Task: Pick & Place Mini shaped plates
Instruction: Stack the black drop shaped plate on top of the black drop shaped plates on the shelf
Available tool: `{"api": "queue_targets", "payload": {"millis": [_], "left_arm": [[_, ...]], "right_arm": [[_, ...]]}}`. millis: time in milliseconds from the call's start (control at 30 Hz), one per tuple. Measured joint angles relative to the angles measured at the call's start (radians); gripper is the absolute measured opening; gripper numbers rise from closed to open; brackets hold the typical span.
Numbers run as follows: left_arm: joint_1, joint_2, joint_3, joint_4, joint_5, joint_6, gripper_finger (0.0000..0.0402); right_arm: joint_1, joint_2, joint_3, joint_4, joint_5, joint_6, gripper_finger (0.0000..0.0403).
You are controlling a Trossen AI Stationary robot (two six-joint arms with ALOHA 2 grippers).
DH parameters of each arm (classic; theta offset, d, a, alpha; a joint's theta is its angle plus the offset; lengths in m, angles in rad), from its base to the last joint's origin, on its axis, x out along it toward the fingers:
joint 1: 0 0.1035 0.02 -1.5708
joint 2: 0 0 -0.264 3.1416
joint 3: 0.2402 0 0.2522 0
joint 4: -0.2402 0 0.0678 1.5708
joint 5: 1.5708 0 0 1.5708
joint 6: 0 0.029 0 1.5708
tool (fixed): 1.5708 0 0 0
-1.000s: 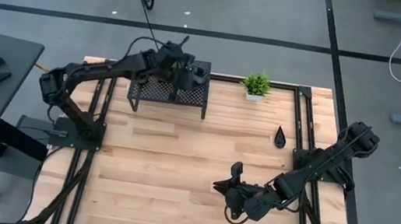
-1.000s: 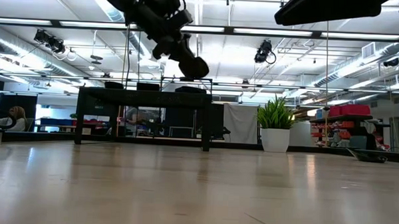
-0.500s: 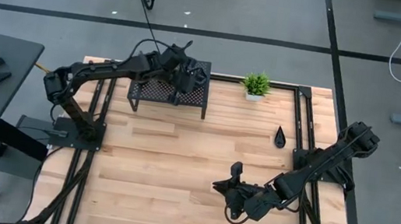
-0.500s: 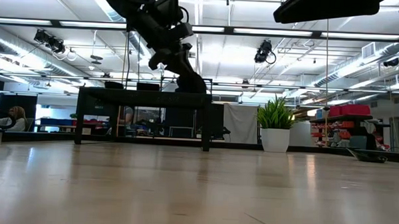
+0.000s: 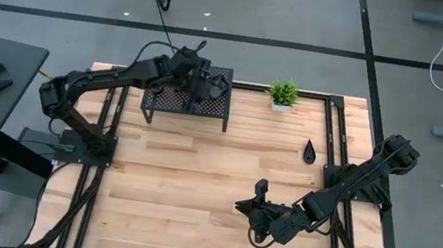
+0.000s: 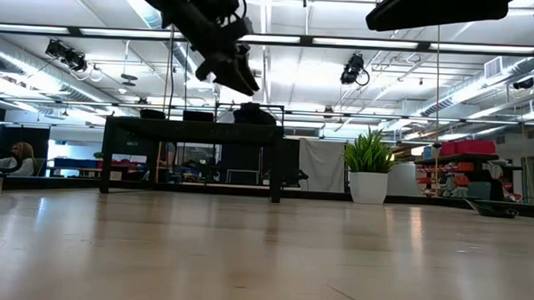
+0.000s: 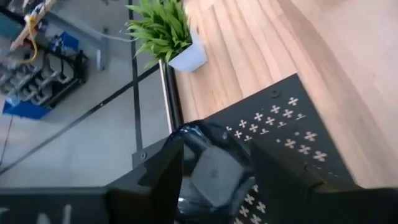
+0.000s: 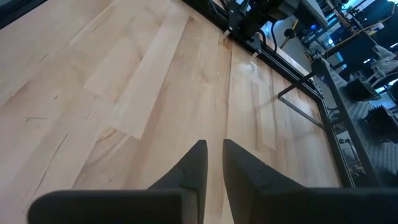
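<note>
A glossy black mini plate (image 7: 211, 171) rests flat on the top of the black perforated rack (image 7: 292, 124) at its far right corner; in the low view it is a dark lump (image 6: 255, 114) on the rack top. My left gripper (image 7: 214, 149) hangs open just above it, a finger on either side, clear of it (image 6: 232, 70). A teardrop mini plate (image 5: 310, 152) lies on the table toward the right edge. My right gripper (image 8: 212, 152) waits well above the near right of the table (image 5: 258, 201), with only a narrow gap and nothing between its fingers.
The rack (image 5: 177, 100) stands at the table's far edge, left of centre. A small potted plant (image 5: 282, 93) stands to its right at the far edge. Bare wood spreads across the middle and the near left of the table (image 5: 169, 186).
My left gripper came down onto the rack's far right corner with the dark plate, opened and let go, then rose and drew back a little. The plate now rests on the rack top.
</note>
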Motion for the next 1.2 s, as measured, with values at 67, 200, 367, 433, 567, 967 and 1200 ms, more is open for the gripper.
{"api": "queue_targets", "payload": {"millis": [67,200,367,433,567,967,1200], "left_arm": [[-0.001,-0.028,0.0,-0.025,-0.018,-0.03,0.0194],[0.001,-0.067,0.0,-0.067,-0.031,-0.138,0.0189],[-0.034,-0.081,0.0,-0.099,-0.032,-0.33,0.0176],[-0.06,-0.08,0.0,-0.121,-0.029,-0.431,0.0169],[-0.148,-0.067,-0.013,-0.13,0.048,-0.612,0.0145],[-0.583,-0.067,-0.342,0.426,0.014,-0.705,0.006],[-0.727,-0.067,-0.534,0.745,-0.17,-0.827,0.0042]], "right_arm": [[0.0,0.0,0.0,0.0,0.0,0.001,0.0052],[0.0,0.0,0.0,0.0,0.0,0.005,0.0052],[0.0,0.0,0.0,0.0,0.0,0.039,0.0052],[0.0,0.0,0.0,0.003,0.001,0.149,0.0052],[-0.006,-0.01,0.0,0.035,0.079,0.261,0.0052],[-0.049,-0.218,0.001,-0.712,0.138,1.016,0.0052],[-0.207,-0.245,0.0,-1.323,-0.105,1.7,0.0062]]}}
